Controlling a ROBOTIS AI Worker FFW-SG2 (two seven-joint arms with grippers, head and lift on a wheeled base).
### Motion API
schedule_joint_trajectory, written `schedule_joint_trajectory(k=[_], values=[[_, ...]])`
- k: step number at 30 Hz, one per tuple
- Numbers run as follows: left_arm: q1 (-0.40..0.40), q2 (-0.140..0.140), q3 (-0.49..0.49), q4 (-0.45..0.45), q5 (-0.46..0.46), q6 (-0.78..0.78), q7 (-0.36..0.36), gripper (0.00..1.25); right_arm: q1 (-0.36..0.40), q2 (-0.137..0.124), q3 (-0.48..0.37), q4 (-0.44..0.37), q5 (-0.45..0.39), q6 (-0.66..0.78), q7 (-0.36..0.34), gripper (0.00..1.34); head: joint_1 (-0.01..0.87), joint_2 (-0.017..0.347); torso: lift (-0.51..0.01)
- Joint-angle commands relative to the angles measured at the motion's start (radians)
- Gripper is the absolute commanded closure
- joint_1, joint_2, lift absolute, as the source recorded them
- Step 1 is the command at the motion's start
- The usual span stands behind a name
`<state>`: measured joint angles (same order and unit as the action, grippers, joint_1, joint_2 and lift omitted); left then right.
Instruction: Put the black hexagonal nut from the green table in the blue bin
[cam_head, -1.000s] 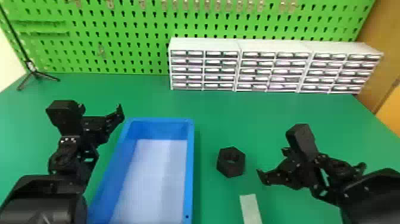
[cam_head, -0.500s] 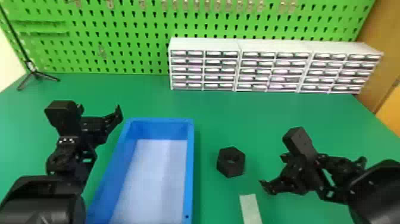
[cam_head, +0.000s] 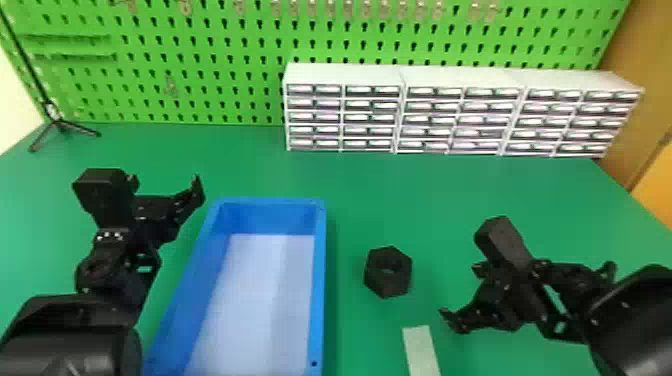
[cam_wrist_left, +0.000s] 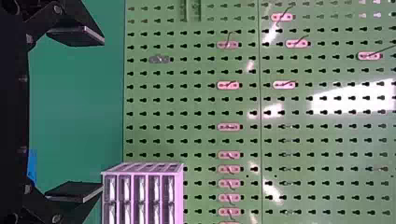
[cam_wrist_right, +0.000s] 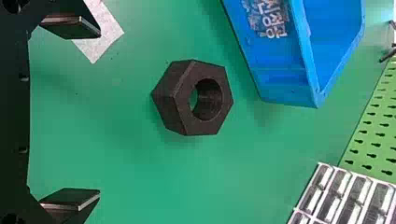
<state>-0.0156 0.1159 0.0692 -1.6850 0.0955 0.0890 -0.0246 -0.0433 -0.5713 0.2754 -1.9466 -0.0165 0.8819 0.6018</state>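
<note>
The black hexagonal nut (cam_head: 388, 272) lies on the green table (cam_head: 350, 175), a little right of the blue bin (cam_head: 320, 280). My right gripper (cam_head: 457, 295) is to the right of the nut, apart from it. From the right wrist, the same gripper (cam_wrist_right: 95, 112) stands open, fingers wide apart, and the nut (cam_wrist_right: 180, 98) lies beyond the fingertips, with the bin (cam_wrist_right: 280, 88) behind it. At the bin's left side is my left gripper (cam_head: 167, 185); in the left wrist view that gripper (cam_wrist_left: 100, 114) is open with nothing between its fingers.
White drawer cabinets (cam_head: 345, 75) stand along the back, against the green pegboard (cam_head: 225, 60). A pale strip (cam_head: 421, 350) lies on the table near the front, below the nut. A small black tripod (cam_head: 60, 125) is at the back left.
My right gripper has shifted slightly toward the front of the table, and a little to the right at first. The left arm has drifted slightly left. Nut and bin have stayed put.
</note>
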Motion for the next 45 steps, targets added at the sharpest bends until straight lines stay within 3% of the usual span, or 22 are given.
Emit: schedule_joint_trajectory(k=[1,45], values=[[0.000,0.001,0.001,-0.001,0.000,0.000,0.000,0.18,-0.001,-0.001,0.001,0.000,-0.003,0.002,0.001,0.10,0.683,0.028,-0.096],[0.002,0.001,0.004,-0.001,0.001,0.000,0.000,0.18,-0.012,-0.002,0.004,0.000,-0.005,0.005,0.001,0.10,0.683,0.028,-0.096]])
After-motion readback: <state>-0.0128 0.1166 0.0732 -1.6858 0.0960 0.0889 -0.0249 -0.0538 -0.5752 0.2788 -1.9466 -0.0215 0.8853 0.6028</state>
